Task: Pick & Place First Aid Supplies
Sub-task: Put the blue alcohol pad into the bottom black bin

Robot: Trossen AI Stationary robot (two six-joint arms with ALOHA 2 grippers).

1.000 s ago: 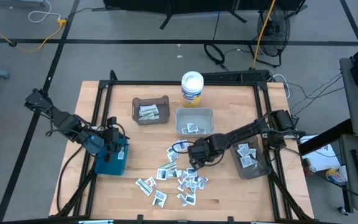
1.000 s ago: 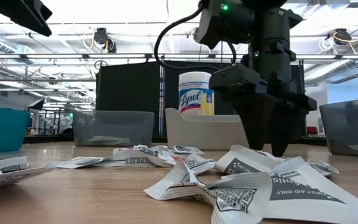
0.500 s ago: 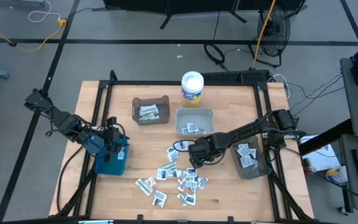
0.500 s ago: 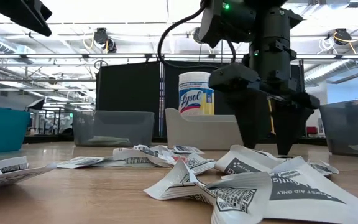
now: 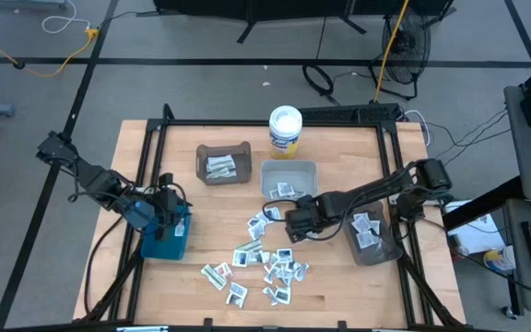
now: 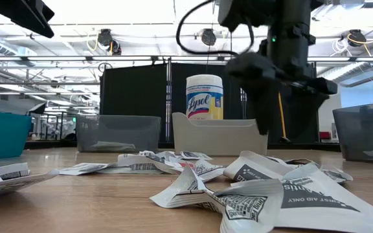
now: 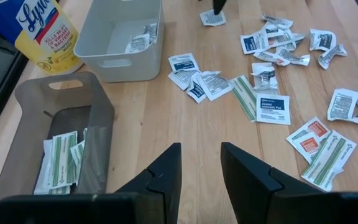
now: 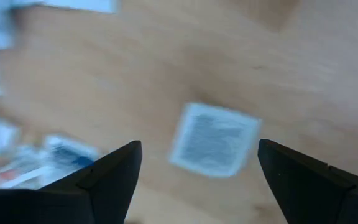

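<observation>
From above, the first aid supplies [image 5: 265,261] lie scattered on the wooden tabletop [image 5: 182,277] near its front middle. More sit in the white bin [image 5: 289,180] and in the two grey bins [image 5: 224,163] [image 5: 373,236]. The right tool [image 5: 309,226] hangs just in front of the white bin. The left tool [image 5: 168,201] waits over the teal bin [image 5: 166,238] at the left edge.

At table height, the packets [image 6: 264,188] lie crumpled in the foreground, and the right tool [image 6: 283,103] hangs above them, fingers spread.

The left wrist view shows its fingers [image 7: 166,177] narrowly parted, holding nothing.

The right wrist view shows its fingers [image 8: 107,177] wide, with one white packet [image 8: 213,140] on the wood between them, blurred.
</observation>
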